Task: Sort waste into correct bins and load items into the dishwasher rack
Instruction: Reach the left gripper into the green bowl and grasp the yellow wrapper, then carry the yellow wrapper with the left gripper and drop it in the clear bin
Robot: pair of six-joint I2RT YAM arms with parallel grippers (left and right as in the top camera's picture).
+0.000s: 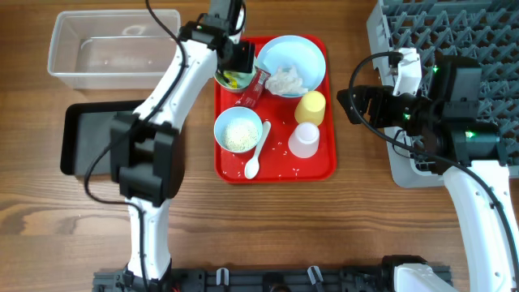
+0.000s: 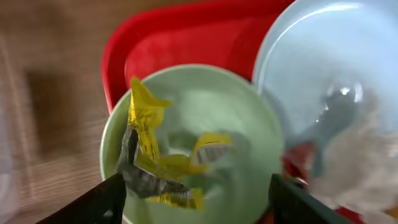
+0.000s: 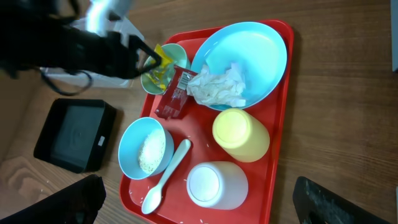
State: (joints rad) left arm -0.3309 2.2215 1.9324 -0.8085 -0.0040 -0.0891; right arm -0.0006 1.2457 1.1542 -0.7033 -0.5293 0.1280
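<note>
A crumpled yellow wrapper (image 2: 149, 130) lies in a small pale bowl (image 2: 249, 118) at the red tray's back left corner. My left gripper (image 2: 198, 193) hangs open just above that bowl, one finger on each side, and the wrapper is close to the left finger (image 2: 102, 199). A red wrapper (image 1: 255, 88) leans beside the bowl. White tissue (image 1: 285, 79) sits in the light blue plate (image 1: 312, 49). Another blue bowl (image 1: 219, 130) holds rice, with a white spoon (image 1: 258, 154), a yellow cup (image 1: 311, 105) and a white cup (image 1: 304, 139) nearby. My right gripper (image 1: 347, 104) stands open and empty to the tray's right.
The clear tub (image 1: 65, 49) and the black tray (image 1: 81, 146) lie left of the red tray (image 1: 316, 166). The grey dishwasher rack (image 1: 454, 24) fills the back right, behind my right arm. Loose rice grains dot the red tray.
</note>
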